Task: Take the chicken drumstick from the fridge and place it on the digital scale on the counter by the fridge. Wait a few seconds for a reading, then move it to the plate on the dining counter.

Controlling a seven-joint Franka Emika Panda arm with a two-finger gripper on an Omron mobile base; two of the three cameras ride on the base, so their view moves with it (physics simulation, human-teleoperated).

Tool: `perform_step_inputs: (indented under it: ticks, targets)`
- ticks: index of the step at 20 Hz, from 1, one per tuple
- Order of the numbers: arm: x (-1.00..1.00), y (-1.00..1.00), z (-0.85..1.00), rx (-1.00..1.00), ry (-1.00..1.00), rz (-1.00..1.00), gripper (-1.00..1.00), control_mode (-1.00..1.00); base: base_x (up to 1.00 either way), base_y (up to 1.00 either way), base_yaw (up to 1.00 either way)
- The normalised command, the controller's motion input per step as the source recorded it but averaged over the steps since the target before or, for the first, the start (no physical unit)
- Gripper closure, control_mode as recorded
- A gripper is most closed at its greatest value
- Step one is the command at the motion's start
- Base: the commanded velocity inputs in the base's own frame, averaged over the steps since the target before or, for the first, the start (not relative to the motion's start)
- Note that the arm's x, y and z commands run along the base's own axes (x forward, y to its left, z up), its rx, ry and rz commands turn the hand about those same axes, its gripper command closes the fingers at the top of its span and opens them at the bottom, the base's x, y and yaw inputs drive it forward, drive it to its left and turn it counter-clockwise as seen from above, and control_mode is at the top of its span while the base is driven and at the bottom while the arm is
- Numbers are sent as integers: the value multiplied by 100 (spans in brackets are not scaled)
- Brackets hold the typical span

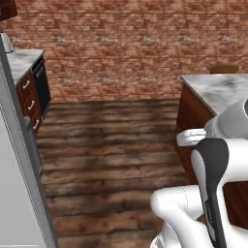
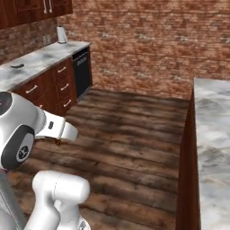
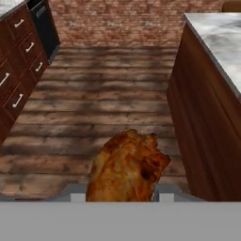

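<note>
Chicken drumstick (image 3: 126, 167) sits at the bottom middle of the hand view, pinched between the two finger tips of the gripper (image 3: 120, 195), whose grey pads show on either side of its base. The meat rises from the jaws toward the top of that view, its long axis running roughly along the line of the fingers and leaning slightly to the right, with the ragged darker end uppermost. It hangs over the wooden floor (image 3: 99, 99), clear of any surface.

In the left base view the arm (image 1: 210, 179) rises from the lower right, its white links folded close to the base and a dark-striped segment upright; the wrist end points left over the floor. In the right base view the same arm (image 2: 27, 130) bulks at the lower left, a short white link reaching rightward.

Ahead to the left stands the counter (image 2: 40, 58) over reddish drawers. To the right is the dining counter (image 2: 213, 134), its brown side panel facing the floor. The grey fridge (image 1: 17, 184) edge fills the left side of the left base view.
</note>
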Motion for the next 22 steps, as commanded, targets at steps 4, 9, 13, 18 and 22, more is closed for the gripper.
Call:
perform_step_inputs:
  ticks: [4,9,13,18,22]
  targets:
    - [0,0,0,0,0,0,100,100,100,18,-28]
    - [0,0,0,0,0,0,100,100,100,14,-23]
    - [0,0,0,0,0,0,100,100,100,1,-5]
    - [0,0,0,0,0,0,100,100,100,0,14]
    - [0,0,0,0,0,0,100,100,100,-6,44]
